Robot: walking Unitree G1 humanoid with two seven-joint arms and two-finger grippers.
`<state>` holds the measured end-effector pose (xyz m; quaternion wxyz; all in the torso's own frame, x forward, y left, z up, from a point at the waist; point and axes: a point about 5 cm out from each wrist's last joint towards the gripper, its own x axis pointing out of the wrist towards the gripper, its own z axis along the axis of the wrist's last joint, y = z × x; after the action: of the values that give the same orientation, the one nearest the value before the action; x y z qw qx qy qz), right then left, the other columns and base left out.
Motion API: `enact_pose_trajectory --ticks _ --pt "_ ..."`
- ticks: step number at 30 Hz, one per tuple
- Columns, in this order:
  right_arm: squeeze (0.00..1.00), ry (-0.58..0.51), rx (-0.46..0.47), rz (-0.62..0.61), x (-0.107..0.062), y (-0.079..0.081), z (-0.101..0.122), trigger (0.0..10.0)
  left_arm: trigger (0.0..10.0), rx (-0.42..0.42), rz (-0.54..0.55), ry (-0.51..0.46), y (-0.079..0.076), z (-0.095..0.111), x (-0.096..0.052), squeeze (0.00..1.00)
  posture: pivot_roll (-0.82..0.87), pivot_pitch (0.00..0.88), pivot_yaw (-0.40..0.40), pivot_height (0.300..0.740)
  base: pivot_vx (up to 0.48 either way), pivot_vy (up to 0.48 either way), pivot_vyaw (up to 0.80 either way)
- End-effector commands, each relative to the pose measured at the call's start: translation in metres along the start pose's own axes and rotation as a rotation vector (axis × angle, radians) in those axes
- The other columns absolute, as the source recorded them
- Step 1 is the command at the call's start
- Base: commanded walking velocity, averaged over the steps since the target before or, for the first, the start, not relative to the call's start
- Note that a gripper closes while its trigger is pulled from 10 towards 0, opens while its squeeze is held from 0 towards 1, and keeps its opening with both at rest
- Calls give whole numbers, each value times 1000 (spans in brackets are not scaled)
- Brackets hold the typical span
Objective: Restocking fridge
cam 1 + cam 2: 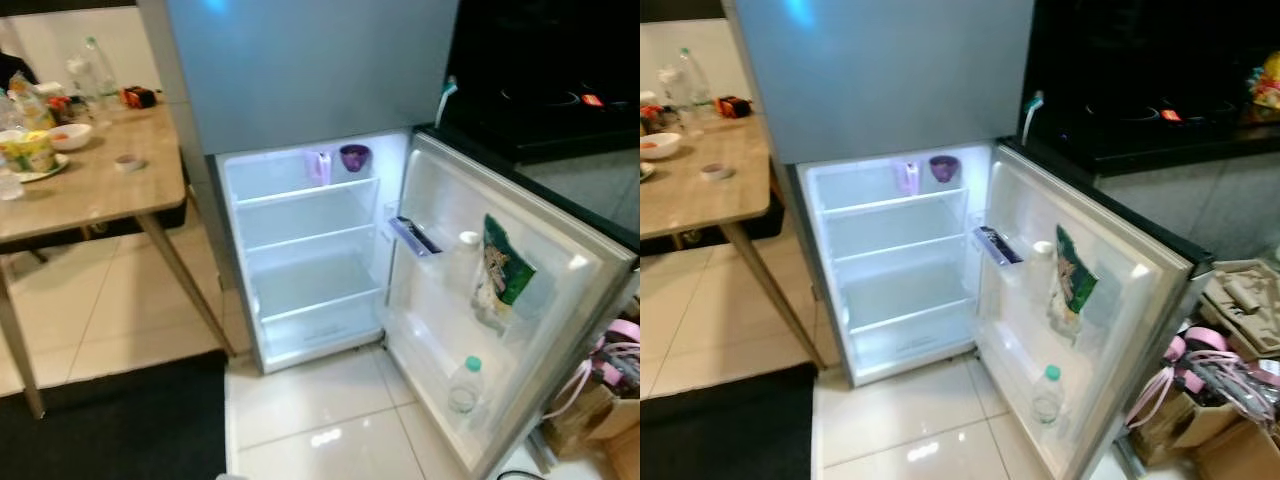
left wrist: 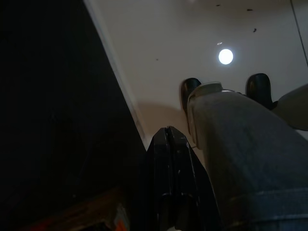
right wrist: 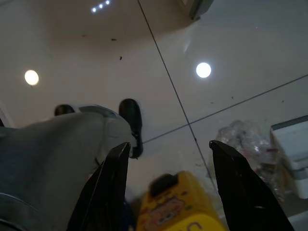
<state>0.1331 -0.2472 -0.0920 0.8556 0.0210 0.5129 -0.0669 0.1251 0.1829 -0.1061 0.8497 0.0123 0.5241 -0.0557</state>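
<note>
The fridge [image 1: 300, 250] stands open, its lit shelves mostly bare. A purple cup [image 1: 354, 157] and a pink item [image 1: 320, 167] sit on the top shelf. The open door [image 1: 1080, 300] carries a green bag [image 1: 1072, 282], a white-capped bottle [image 1: 1041, 262], a dark pack [image 1: 995, 245] and, low down, a green-capped bottle [image 1: 1047, 393]. My left gripper [image 2: 167, 132] hangs shut over the floor beside my leg. My right gripper [image 3: 168, 147] also hangs low, and a blurred yellow pack [image 3: 175, 207] sits between its two spread fingers.
A wooden table [image 1: 95, 185] on the left holds bowls and bottles. A black mat [image 1: 110, 425] lies on the white tiles before it. Boxes and pink clutter [image 1: 1210, 380] sit on the floor right of the door. A dark counter [image 1: 1140, 110] runs behind.
</note>
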Motion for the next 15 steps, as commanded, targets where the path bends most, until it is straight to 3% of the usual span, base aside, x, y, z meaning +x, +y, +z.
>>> enact_pose_trajectory --ticks 1,6,15 --pt "0 -13 10 -4 1 0 5 10000 10000 -2 4 21 4 -4 -1 0 -116 0 20 740 0 -450 0" --pt "0 -13 11 -6 1 0 5 10000 10000 -22 10 18 3 -5 -1 0 -117 0 19 740 0 -432 0" --pt "0 -12 14 -11 0 -1 4 10000 10000 -35 18 15 4 -5 -2 0 -116 0 20 740 0 0 0"
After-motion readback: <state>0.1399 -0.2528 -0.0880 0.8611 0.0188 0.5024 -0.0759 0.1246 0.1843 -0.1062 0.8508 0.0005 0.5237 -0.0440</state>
